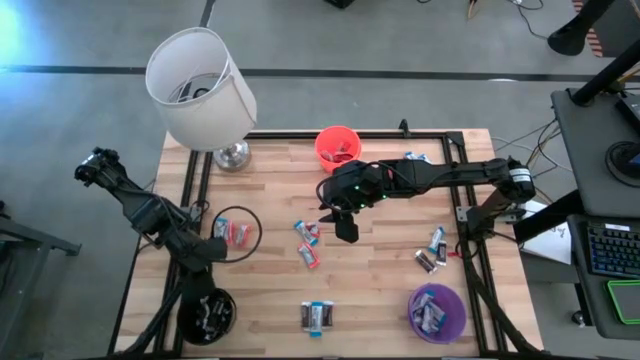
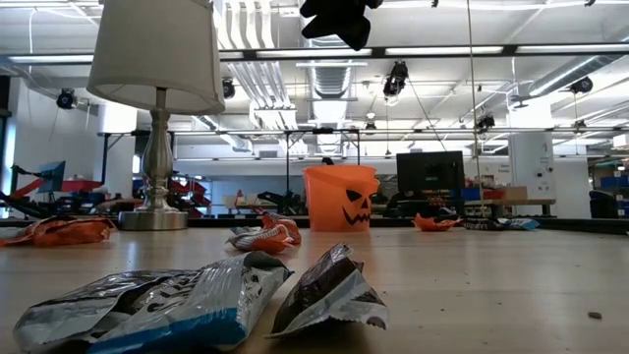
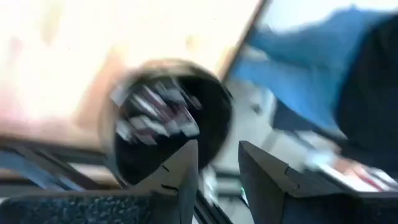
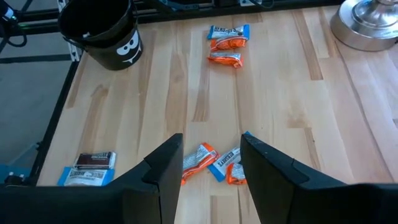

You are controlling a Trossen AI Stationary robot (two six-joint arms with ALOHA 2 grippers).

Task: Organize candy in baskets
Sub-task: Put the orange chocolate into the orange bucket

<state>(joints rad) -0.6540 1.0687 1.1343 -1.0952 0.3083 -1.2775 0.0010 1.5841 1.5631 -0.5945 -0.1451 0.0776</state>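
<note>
Right wrist view: the right pincer (image 4: 210, 163) hangs open and empty above two red candies and a blue one (image 4: 214, 165) on the table (image 4: 273, 93). Wrapper lettering is too small to read. This view shows a white skull face on the black basket (image 4: 106, 34). Low view alone shows the jack-o'-lantern face on the orange basket (image 2: 340, 197). Left wrist view: the left pincer (image 3: 217, 165) is parted and empty over the black basket. High view: the purple basket (image 1: 436, 311) sits at the table corner opposite the lamp (image 1: 203, 90).
</note>
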